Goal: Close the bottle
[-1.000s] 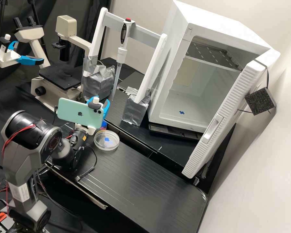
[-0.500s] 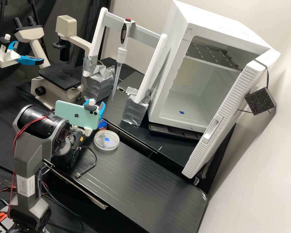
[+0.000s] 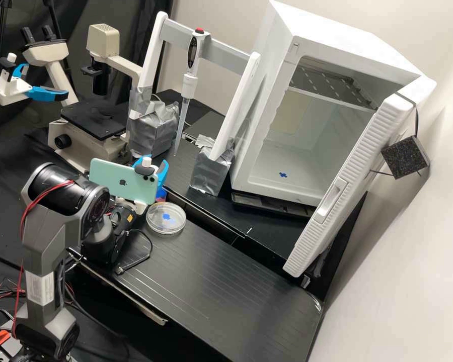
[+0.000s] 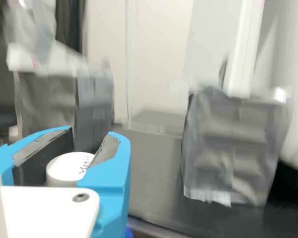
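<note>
Blk bench (image 3: 211,271), pale wall (image 3: 402,261) alongside; gripper (image 3: 155,165) part-closed w/ white cap (image 4: 64,168) held btwn its pads (image 4: 107,149).

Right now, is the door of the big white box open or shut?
Open. The door is swung out from the white box, and you can see its shelf inside.

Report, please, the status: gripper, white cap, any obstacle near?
Gripper shut on white cap. Cannot tell if a bottle is under it. Clear dish on the bench near the gripper, possible obstacle.
</note>
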Controlling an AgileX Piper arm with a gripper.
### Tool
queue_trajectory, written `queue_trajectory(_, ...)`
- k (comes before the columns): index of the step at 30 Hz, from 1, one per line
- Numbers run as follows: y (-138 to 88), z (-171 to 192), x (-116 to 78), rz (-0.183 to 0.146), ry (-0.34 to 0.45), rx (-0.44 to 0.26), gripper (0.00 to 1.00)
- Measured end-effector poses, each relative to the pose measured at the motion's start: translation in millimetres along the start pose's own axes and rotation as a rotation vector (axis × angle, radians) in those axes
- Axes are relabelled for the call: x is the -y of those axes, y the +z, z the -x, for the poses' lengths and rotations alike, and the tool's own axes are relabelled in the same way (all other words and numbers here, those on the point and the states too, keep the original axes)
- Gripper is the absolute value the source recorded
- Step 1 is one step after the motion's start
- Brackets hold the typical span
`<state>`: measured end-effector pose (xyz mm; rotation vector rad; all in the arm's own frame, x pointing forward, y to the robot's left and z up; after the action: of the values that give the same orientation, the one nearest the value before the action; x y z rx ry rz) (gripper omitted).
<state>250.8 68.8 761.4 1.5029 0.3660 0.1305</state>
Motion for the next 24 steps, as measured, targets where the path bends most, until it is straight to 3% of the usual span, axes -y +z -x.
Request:
queue_trajectory(7, 0.4, 1.7, 1.5, -0.001, -0.007, 0.003, 0.00)
queue_trajectory(8, 0.6, 1.8, 1.5, -0.001, -0.006, 0.005, 1.00)
queue_trajectory(24, 1.5, 6.6, 4.2, 0.006, -0.023, 0.032, 1.00)
